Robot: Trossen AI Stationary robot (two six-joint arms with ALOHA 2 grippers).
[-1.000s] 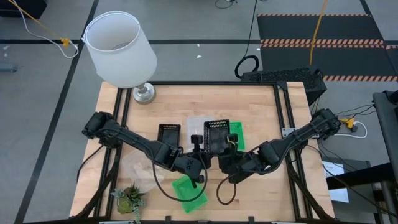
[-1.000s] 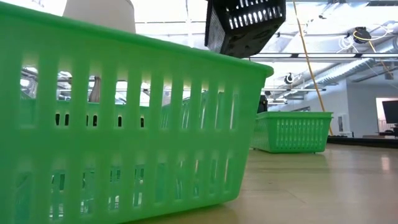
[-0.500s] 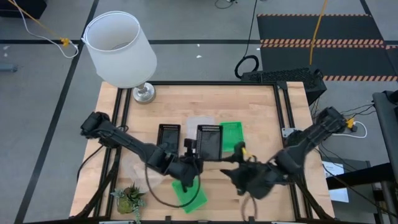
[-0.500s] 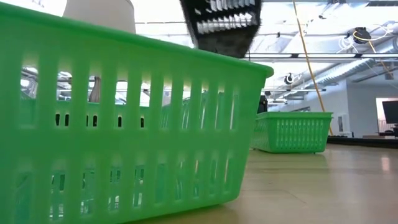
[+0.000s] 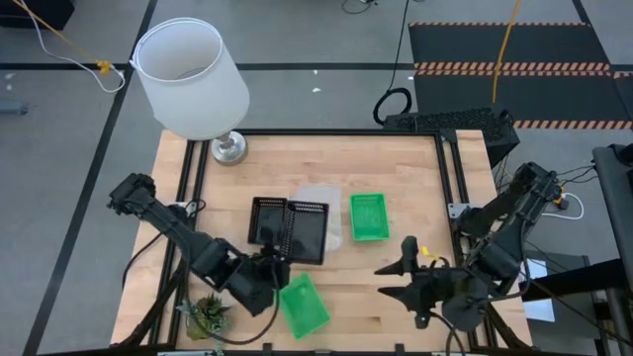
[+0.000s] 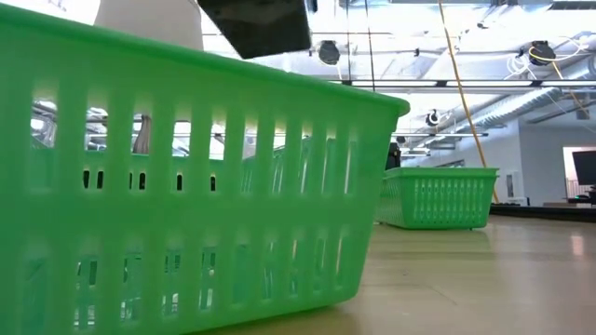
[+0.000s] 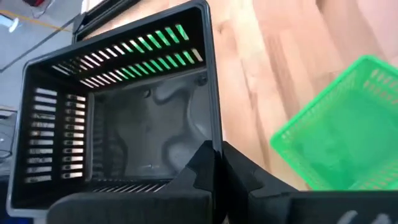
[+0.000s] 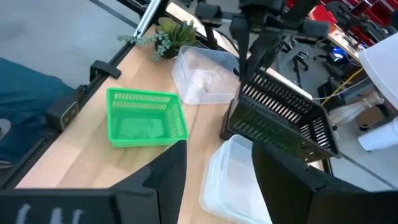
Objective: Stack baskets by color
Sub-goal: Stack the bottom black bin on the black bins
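Carrying: black mesh-sided plastic basket (image 5: pixel 307 232), clenched at the near short rim by the left gripper (image 7: pixel 214 158), raised off the wooden table (image 5: pixel 415 168).
Key relation: second black mesh basket (image 5: pixel 267 220) sat on the table just to the left of the held one, long axes roughly parallel and running away from the front edge; stood almost edge to edge from above.
Nearer arm: left, already loaded and next to that target.
Right gripper (image 5: pixel 396 277): fingers spread wide, grasped nothing, hung over the front right of the table, well apart from both black baskets.
In the way: clear see-through plastic basket (image 5: pixel 321 195) lay partly under the held basket's far end; judged no block to a short sideways shift and descent.
Around: bright green slotted basket (image 5: pixel 369 216) just right of the held one; another green basket (image 5: pixel 302 304) near the front edge; small green plant (image 5: pixel 205 314) at the front left corner; big white lampshade (image 5: pixel 188 74) at the far left.
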